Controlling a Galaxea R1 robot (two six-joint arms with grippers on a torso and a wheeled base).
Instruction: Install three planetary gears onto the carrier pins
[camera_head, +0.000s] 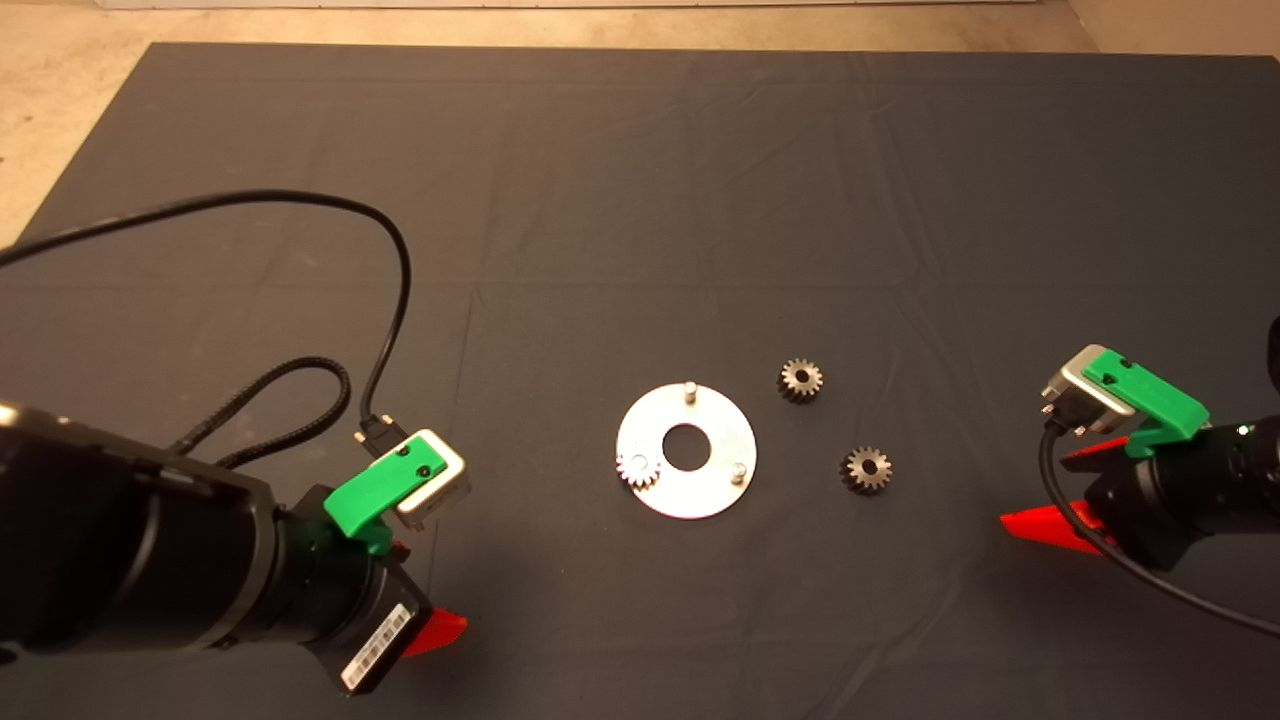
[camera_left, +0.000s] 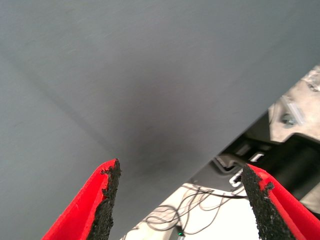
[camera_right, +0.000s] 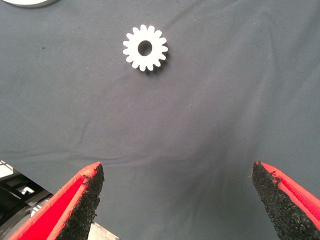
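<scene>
We see the flat, shiny silver disc with a large centre hole (camera_head: 686, 452) lying on the dark grey mat (camera_head: 640, 200), near the middle of the head view. One small grey-steel spur gear (camera_head: 637, 469) sits on the disc at its left edge, apparently seated over a pin, though the stud itself is hidden beneath it and we cannot be sure. Two short silvery carrier pins stand bare: one at the far side of the disc (camera_head: 689, 390), one at its right, nearer side (camera_head: 738, 471).

Off the disc, to its right, two more grey-steel gears lie flat on the mat, well apart from each other: the farther gear (camera_head: 800, 379) just beyond the disc's upper right rim, and the nearer gear (camera_head: 866, 469) level with the disc's lower half.

The right green gripper with red fingers (camera_head: 1065, 500) hangs over the mat well to the right of the nearer gear. In its wrist view its fingers stand wide apart with nothing between them, and that gear (camera_right: 145, 48) lies on the mat ahead of the fingertips, clear of both pads, with a sliver of the disc's rim (camera_right: 30, 2) beyond it.

The left gripper (camera_left: 182, 200) sits at the lower left of the mat, well away from the disc, its fingers about half open and empty over the mat. A black cable (camera_head: 300, 205) loops across the mat behind it.
</scene>
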